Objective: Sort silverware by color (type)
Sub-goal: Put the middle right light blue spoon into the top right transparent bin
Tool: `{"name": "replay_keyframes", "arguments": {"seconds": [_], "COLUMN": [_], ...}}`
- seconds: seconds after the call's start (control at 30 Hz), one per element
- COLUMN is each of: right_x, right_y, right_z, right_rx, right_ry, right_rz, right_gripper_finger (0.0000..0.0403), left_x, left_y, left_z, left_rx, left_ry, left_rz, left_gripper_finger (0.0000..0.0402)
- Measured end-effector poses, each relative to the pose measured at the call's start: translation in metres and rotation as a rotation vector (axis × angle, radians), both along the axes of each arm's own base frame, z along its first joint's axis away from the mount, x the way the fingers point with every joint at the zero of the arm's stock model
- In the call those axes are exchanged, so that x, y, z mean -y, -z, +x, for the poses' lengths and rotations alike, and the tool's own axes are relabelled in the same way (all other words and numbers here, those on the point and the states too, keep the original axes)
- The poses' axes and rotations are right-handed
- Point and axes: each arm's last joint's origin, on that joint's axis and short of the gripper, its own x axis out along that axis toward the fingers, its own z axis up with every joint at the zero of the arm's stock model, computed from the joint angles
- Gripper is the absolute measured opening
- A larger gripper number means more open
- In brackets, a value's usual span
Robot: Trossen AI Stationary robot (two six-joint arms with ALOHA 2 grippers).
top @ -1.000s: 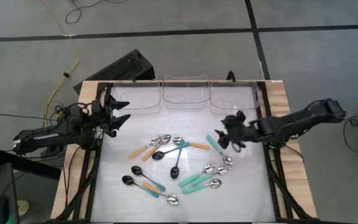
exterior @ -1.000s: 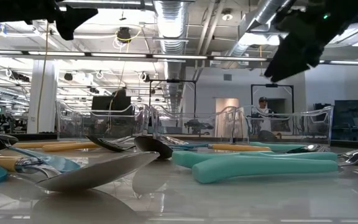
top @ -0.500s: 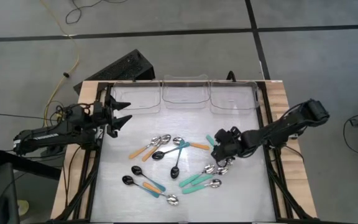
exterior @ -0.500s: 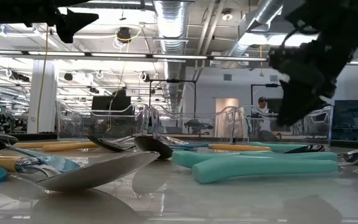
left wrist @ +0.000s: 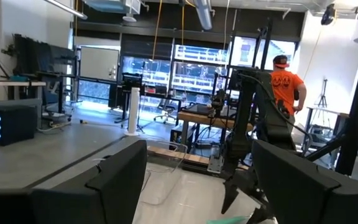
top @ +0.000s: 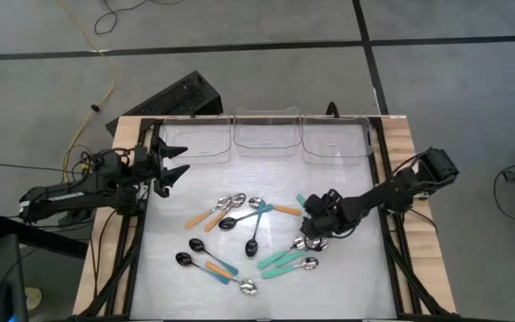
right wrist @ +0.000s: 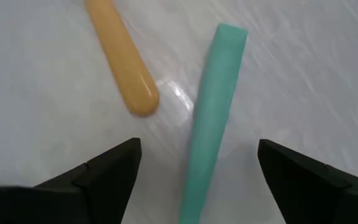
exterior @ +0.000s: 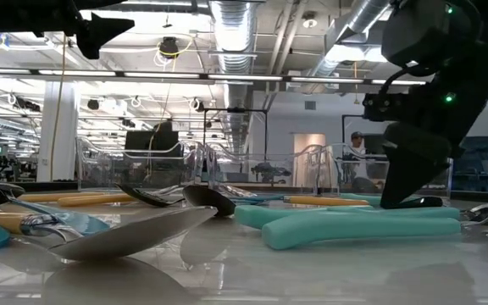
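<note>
Straddling a teal-green spoon handle (right wrist: 210, 112), the right claw (top: 316, 217) stands spread wide with nothing gripped, one finger on each side of the handle. Just beside that handle lies the rounded end of an orange spoon handle (right wrist: 122, 65). Within the last second this claw has dropped from above the right part of the metal surface (top: 356, 277) to the right-hand cluster of spoons. In my judgement the pick is about to begin, but no spoon is yet lifted.

The right arm reaches in low from the right edge, elbow raised, wrist tipped down toward the spoons.

The remaining small spoons (top: 240, 224) lie scattered mid-surface, unsorted. Three clear plastic bins (top: 265, 134) line the far edge; nothing shows in them.

The left claw (top: 173, 161) hangs spread and empty at the far left edge, unchanged.
</note>
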Motion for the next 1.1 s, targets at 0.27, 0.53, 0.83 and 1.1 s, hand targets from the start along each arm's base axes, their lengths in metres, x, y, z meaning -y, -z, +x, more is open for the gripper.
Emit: {"name": "replay_keyframes", "arguments": {"seconds": [0.27, 0.53, 0.83, 1.1], "right_x": [0.000, -0.001, -0.001, 0.004], "right_y": [0.005, 0.006, 0.005, -0.012], "right_z": [-0.001, -0.001, 0.000, -0.001], "right_rx": [-0.035, -0.019, 0.020, 0.094], "right_ry": [0.028, 0.082, 0.139, 0.193], "right_rz": [0.042, 0.088, 0.100, 0.096], "right_gripper_finger": [0.0295, 0.0167, 0.0076, 0.0076], "left_x": [0.000, 0.000, 0.000, 0.000], "left_y": [0.001, 0.002, 0.002, 0.002], "left_z": [0.000, 0.000, 0.000, 0.000], "left_rx": [-0.006, -0.011, -0.007, -0.006], "left_ry": [-0.001, 0.004, 0.007, 0.007], "left_rz": [-0.003, -0.032, -0.046, -0.046], "left_gripper_finger": [0.0277, 0.0277, 0.0277, 0.0277]}}
